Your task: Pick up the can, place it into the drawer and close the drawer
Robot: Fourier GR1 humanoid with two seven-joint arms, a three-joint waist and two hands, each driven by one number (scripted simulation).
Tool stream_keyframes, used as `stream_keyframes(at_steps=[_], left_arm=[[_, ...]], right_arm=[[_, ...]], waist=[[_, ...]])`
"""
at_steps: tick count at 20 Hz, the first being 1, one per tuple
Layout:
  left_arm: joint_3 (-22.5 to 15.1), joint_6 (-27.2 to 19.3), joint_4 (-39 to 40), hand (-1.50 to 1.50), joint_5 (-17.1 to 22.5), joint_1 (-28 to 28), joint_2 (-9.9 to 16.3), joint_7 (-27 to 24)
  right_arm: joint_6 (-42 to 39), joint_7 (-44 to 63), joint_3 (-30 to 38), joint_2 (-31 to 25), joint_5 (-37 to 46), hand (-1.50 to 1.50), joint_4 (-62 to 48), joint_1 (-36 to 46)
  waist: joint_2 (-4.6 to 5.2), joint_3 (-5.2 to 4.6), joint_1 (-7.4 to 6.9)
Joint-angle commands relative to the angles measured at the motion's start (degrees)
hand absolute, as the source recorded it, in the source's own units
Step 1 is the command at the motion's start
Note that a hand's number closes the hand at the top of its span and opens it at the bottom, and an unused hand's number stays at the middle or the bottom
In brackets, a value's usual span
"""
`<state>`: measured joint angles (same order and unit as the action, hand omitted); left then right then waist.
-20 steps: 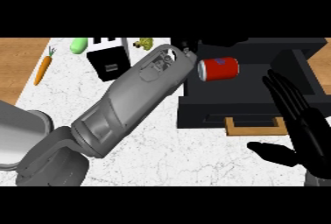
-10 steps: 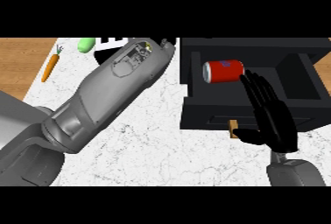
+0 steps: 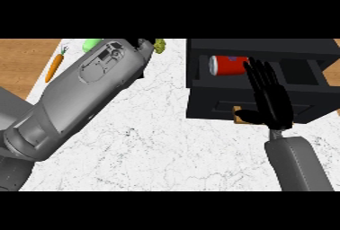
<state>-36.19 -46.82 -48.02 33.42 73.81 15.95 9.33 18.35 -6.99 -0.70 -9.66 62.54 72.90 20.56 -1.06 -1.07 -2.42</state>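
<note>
Can (image 3: 229,64) now lies in your open drawer (image 3: 312,96); right hand (image 3: 269,96) has swung over its front, fingers straight, apparently ready to push; left hand's state you can't tell.

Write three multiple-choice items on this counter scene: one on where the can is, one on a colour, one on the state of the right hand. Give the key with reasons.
1. Where does the can lie?
A. In the open drawer
B. On the marble counter beside the carrot
C. In the right hand's grasp

2. What colour is the can?
A. Green
B. Red
C. Yellow

3. How is the right hand?
A. Curled round the can
B. Shut in a fist, holding nothing
C. Open, fingers straight, over the drawer's front

Key:
1 A: the can lies on its side inside the black drawer, at its left end.
2 B: its body is red with a pale end.
3 C: the fingers run straight up toward the can and close on nothing.
</note>
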Motion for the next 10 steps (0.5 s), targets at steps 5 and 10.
stream_keyframes(at_steps=[5,10], left_arm=[[-0.5,1.4,-8.4,-1.5,-1.1,-3.3,6.1,6.5],[1.0,2.4,-12.8,-1.5,-1.1,-8.2,9.2,5.5]], right_arm=[[7.7,2.2,1.9,2.5,5.5,-1.5,-16.8,7.3],[15.2,0.8,5.4,2.2,6.1,-1.5,-25.9,13.7]], waist=[[1.05,1.11,-0.87],[1.52,1.14,-1.48]])
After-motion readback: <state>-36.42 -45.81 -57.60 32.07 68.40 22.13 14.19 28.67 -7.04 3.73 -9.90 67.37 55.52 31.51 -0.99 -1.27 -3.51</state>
